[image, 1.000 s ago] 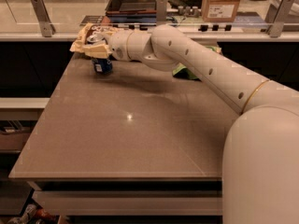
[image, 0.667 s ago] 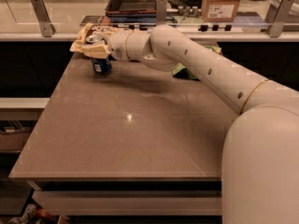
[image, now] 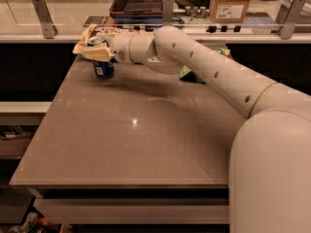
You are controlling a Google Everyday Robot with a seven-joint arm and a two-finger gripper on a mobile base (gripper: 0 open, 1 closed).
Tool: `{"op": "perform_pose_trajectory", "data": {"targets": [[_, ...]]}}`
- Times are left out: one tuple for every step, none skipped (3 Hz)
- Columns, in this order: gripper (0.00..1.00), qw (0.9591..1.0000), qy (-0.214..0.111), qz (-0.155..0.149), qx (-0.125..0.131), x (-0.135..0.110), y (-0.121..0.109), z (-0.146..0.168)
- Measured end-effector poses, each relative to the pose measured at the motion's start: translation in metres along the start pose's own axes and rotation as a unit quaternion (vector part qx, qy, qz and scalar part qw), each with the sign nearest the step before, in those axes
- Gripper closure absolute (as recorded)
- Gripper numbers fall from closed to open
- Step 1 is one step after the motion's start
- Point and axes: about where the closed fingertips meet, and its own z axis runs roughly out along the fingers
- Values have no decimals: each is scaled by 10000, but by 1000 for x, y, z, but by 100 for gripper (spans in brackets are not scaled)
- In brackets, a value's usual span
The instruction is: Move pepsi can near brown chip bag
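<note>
green chip bag [image: 186, 74] half hidden behind arm [image: 209, 64] | brown chip bag [image: 83, 47] at table's [image: 146, 149] far-left corner | gripper [image: 101, 52] around pepsi can [image: 104, 70], its grip I cannot tell

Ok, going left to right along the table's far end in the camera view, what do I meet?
First the brown chip bag → pepsi can → green chip bag. The gripper sits around the can, so it's left out.
</note>
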Motion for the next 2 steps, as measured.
{"op": "perform_pose_trajectory", "data": {"targets": [[0,10000,-3,2,-20,0,2,2],[0,10000,-3,2,-21,0,2,2]]}}
